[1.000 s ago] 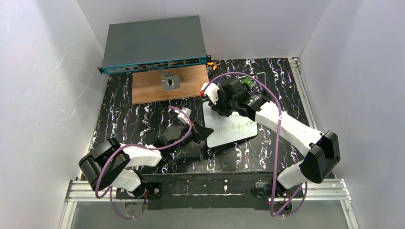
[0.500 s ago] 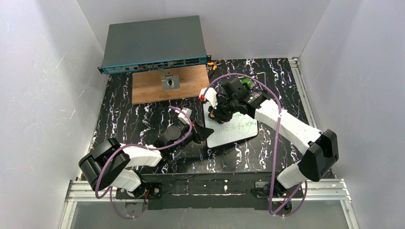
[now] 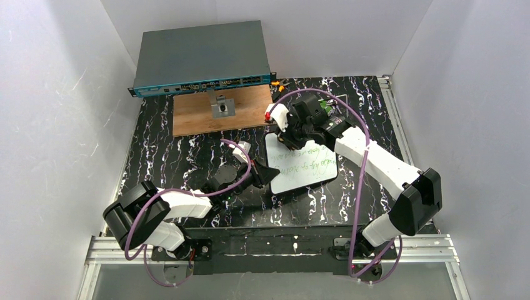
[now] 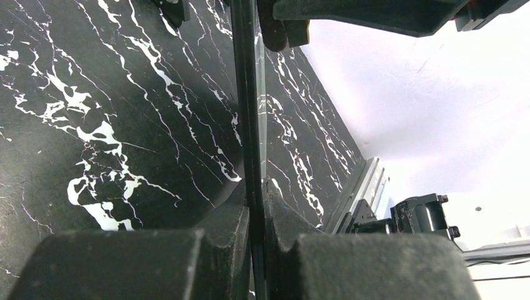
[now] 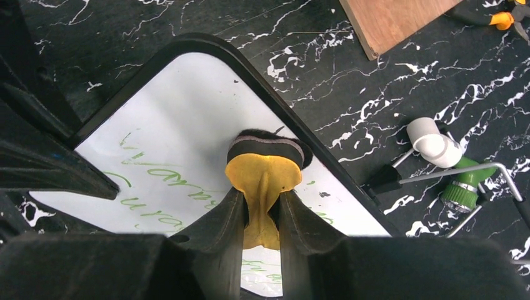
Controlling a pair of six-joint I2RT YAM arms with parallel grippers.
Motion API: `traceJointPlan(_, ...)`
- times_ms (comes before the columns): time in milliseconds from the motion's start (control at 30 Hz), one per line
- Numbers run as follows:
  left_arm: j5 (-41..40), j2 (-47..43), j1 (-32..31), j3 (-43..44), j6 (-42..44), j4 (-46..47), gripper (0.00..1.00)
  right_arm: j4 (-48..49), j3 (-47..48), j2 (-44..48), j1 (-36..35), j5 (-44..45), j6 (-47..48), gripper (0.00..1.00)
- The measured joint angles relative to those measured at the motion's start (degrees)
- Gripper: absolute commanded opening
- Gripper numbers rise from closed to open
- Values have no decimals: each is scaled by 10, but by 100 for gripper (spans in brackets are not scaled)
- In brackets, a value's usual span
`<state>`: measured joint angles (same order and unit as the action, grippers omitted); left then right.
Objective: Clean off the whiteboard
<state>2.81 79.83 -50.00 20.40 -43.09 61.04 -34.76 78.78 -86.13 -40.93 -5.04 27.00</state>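
The whiteboard [image 3: 303, 165] is held above the black marbled table, glossy white with a dark rim and green handwriting [image 5: 162, 178]. My left gripper [image 3: 267, 175] is shut on its left edge; in the left wrist view the thin rim [image 4: 247, 119] runs between my fingers [image 4: 225, 234]. My right gripper [image 3: 294, 139] is shut on a yellow eraser [image 5: 262, 181] whose dark felt pad [image 5: 265, 145] presses on the board near its far corner. The near part of the board [image 5: 187, 106] is white; green lines show on the upper-middle part.
A brown wooden board [image 3: 222, 109] with a small metal part and a grey network switch [image 3: 201, 57] stand at the back. Orange-handled pliers [image 5: 500, 17], a green-and-white fitting [image 5: 447, 165] and a metal rod [image 5: 450, 175] lie behind the whiteboard.
My right gripper with the eraser moved toward the board's left part, then back up to its far corner. The left gripper and the board have not moved.
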Motion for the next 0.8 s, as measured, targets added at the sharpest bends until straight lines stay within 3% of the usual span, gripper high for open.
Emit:
traceJointPlan(133, 2, 0, 0, 0, 0, 0, 0, -15, 13, -5, 7, -22, 8, 1)
traceJointPlan(500, 1, 0, 0, 0, 0, 0, 0, -9, 21, -10, 3, 26, -39, 1)
traceJointPlan(800, 6, 0, 0, 0, 6, 2, 0, -46, 23, -10, -7, -101, 9, 1)
